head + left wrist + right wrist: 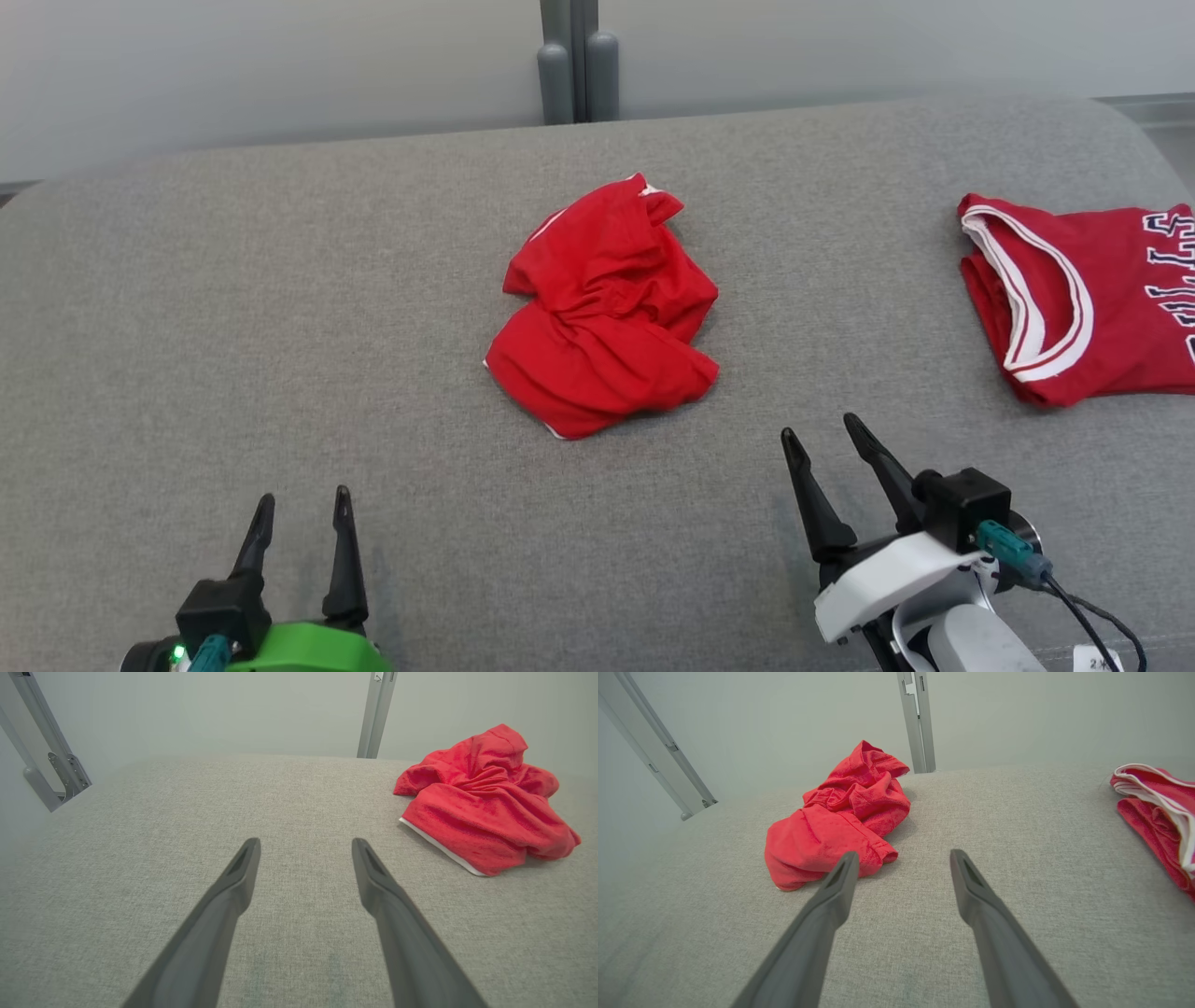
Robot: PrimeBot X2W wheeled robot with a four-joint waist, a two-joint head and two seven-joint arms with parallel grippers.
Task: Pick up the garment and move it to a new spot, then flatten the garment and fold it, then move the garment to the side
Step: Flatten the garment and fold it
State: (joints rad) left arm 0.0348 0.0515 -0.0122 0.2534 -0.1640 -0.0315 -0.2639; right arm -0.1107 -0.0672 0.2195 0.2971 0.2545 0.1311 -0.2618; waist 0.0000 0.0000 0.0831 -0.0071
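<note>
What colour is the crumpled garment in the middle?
The crumpled garment is red with thin white edging; left wrist view best.

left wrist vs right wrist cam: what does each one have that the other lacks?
Left wrist extra: the left gripper, open above the grey cushion. Right wrist extra: the right gripper, open, plus a folded red jersey with white trim at the right edge. Shared: the crumpled red garment, untouched, the grey cushion under it and a grey post behind.
</note>
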